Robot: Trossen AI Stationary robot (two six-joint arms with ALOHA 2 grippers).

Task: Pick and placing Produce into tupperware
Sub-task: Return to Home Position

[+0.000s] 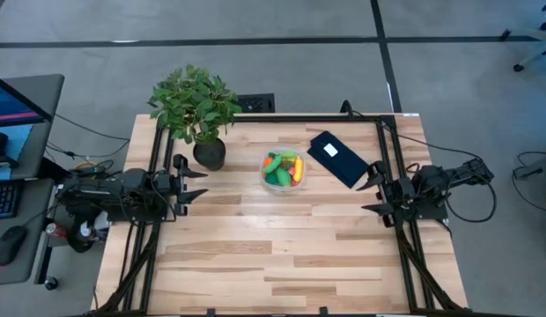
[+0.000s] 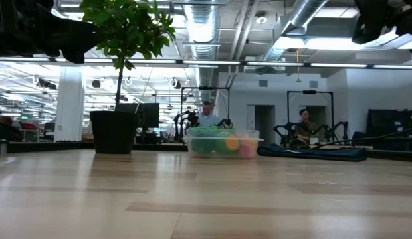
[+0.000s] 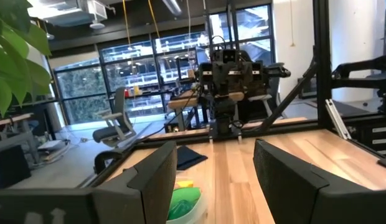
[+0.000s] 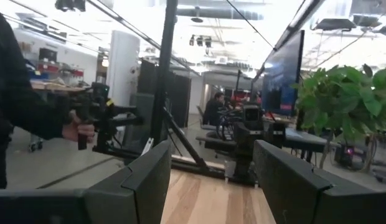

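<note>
High view: produce (image 1: 278,175) fills centre tupperware (image 1: 262,167), so left gripper (image 1: 192,183) and right gripper (image 1: 376,191) sit mid-sides, jaws open, empty.

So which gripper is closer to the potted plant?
The left gripper, just beside the pot; the right gripper is on the far side, past the tupperware, by the black rectangle.
</note>
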